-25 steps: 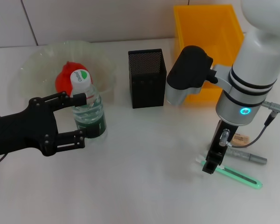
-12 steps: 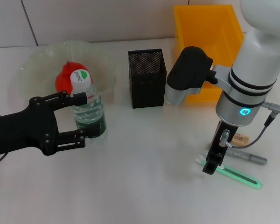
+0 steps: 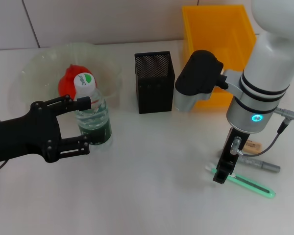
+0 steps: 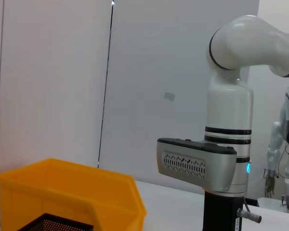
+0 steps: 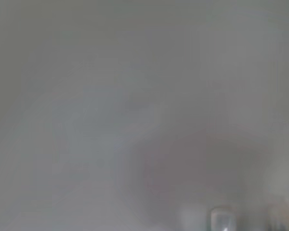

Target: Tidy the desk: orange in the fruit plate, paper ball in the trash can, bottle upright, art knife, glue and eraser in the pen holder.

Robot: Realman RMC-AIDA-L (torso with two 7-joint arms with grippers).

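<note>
On the desk I see the bottle (image 3: 91, 111) upright behind my spread left gripper (image 3: 77, 125) fingers, orange (image 3: 68, 81) plated, while my right gripper (image 3: 221, 171), grip unclear, reaches the green art knife (image 3: 247, 183).

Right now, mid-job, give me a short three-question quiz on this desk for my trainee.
1. True or false: the bottle stands upright between the fingers of the left gripper.
2. Where is the orange? A) in the yellow bin B) in the fruit plate C) in the pen holder
3. Fill in: the right gripper is down at one end of the green ____.

Key
1. False; cap up, but behind the fingers.
2. B.
3. Art knife, lying flat on the desk beside a grey pen.
</note>
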